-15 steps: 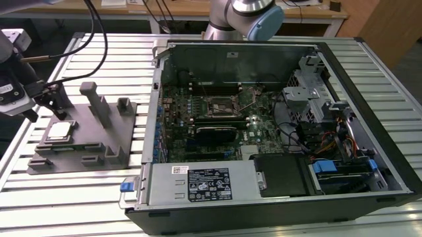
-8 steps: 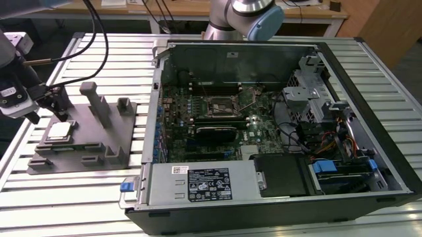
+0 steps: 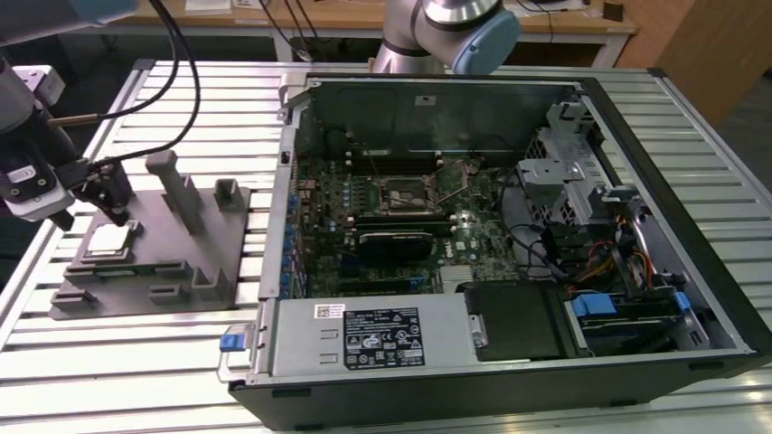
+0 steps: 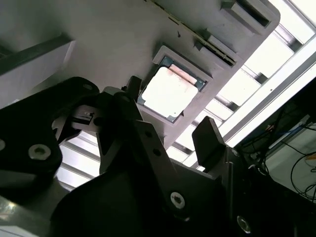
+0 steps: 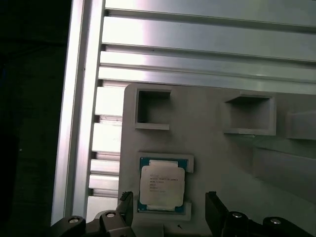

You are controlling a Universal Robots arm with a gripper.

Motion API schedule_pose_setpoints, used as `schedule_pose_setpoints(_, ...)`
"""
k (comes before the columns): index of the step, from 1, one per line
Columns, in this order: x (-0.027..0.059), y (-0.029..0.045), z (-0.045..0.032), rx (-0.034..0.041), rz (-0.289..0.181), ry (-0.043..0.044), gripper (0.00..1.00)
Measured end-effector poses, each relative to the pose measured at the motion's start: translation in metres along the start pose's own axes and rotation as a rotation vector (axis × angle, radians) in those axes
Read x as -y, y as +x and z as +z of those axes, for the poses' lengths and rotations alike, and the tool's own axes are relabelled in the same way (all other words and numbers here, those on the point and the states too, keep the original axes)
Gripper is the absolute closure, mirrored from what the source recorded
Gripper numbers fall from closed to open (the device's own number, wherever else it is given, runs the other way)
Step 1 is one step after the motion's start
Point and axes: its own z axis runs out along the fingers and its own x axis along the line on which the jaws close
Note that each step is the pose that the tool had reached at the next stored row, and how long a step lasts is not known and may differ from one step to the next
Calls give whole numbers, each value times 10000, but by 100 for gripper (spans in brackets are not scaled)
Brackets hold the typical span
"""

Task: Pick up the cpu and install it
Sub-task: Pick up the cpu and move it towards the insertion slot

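The cpu (image 3: 108, 242) is a small square chip with a silvery top, lying flat in a recess of the grey tray (image 3: 143, 237) at the exterior view's left. My gripper (image 3: 103, 215) hangs just above it, open, with nothing between its fingers. In both wrist views the cpu (image 5: 162, 183) (image 4: 170, 91) sits in its recess, and the dark fingertips (image 5: 215, 206) (image 4: 207, 140) stand apart on either side of it without touching. The dark socket (image 3: 404, 193), with its thin lever raised, lies on the motherboard inside the open computer case (image 3: 285, 226).
The grey tray (image 5: 212, 143) has upright posts (image 3: 175, 185) close beside the gripper and several empty pockets (image 5: 153, 109). It rests on a slatted aluminium table (image 3: 193, 108). The case wall stands between tray and socket. Black cables (image 3: 181, 63) hang above the tray.
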Motion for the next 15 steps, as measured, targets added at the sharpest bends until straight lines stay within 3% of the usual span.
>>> schedule_pose_setpoints(2, 1, 0, 25, -1, -8, 0, 28)
schedule_pose_setpoints(15, -7, 7, 173, -2, -19, 3, 28)
